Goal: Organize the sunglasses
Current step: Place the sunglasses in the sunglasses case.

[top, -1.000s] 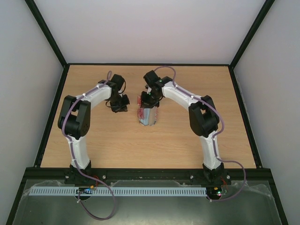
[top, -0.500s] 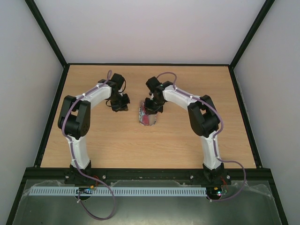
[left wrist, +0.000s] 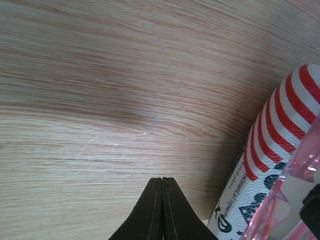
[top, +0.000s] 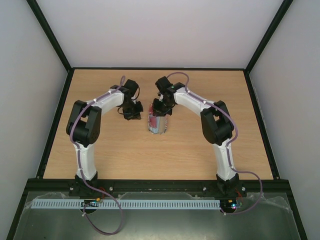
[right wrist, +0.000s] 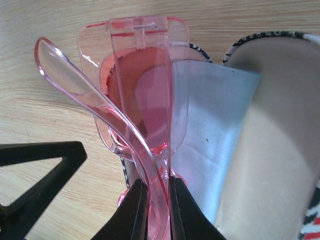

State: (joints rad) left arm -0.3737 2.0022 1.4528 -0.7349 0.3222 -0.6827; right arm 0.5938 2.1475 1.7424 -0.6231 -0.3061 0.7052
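The sunglasses (right wrist: 145, 95) have a clear red-pink frame and are folded. My right gripper (right wrist: 157, 184) is shut on them and holds them upright over the open stars-and-stripes case (right wrist: 272, 150), where the light-blue cloth (right wrist: 212, 120) lies. In the top view the right gripper (top: 159, 107) sits at the far end of the case (top: 156, 125). My left gripper (top: 134, 111) is just left of the case, low over the table. In the left wrist view it (left wrist: 162, 180) is shut and empty, with the striped case (left wrist: 280, 135) and a bit of the sunglasses (left wrist: 295, 167) at the right.
The wooden table (top: 200, 150) is walled by a black frame and white panels. The left gripper's black finger (right wrist: 40, 170) shows at the lower left of the right wrist view, close to the sunglasses.
My left arm has swung right, bringing its shut gripper closer to the case. My right gripper has shifted slightly over the case's far end, still holding the sunglasses.
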